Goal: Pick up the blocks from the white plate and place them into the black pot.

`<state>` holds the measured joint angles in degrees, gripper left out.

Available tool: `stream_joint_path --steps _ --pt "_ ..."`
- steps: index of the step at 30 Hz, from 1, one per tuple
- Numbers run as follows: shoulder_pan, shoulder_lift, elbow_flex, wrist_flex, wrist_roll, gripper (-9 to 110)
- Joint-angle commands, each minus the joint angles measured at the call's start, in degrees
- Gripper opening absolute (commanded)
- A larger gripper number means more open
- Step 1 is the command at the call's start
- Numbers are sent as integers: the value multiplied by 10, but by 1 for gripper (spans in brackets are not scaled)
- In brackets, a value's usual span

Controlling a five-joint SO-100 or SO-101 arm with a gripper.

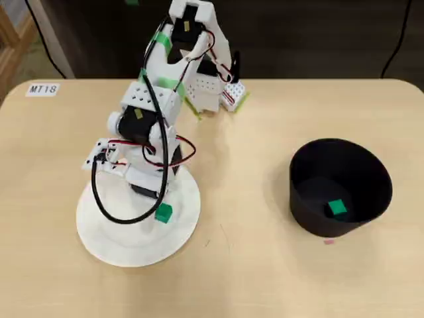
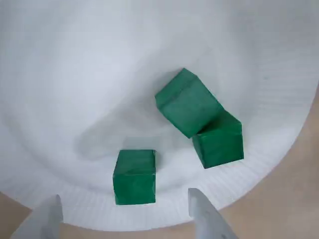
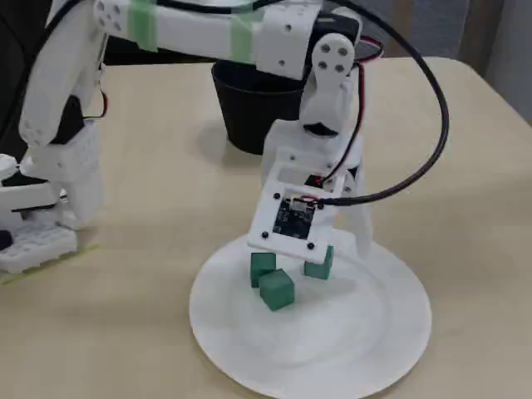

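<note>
Three green blocks lie on the white plate. In the wrist view one block sits alone near the rim, right between the fingertips of my open gripper. The other two blocks touch each other further in. In the fixed view the gripper hangs low over the plate, straddling the single block, with the touching pair beside it. From overhead the arm hides the back part of the plate; one block shows. The black pot holds one green block.
The arm's base stands at the table's back edge in the overhead view. A white label is stuck at the back left corner. A black cable loops out beside the wrist. In the fixed view the pot stands behind the arm.
</note>
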<state>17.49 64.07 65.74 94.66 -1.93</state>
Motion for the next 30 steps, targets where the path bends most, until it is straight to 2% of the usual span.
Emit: stream_joint_path --steps 1,19,23,28,30 --pt "-2 3 -2 4 7 36" --pt "-7 -83 -71 -2 49 27" --pt "-8 -101 -94 -2 58 20" --pt "-2 -120 -117 -2 76 -2" --pt "-1 -122 -121 -1 73 -2"
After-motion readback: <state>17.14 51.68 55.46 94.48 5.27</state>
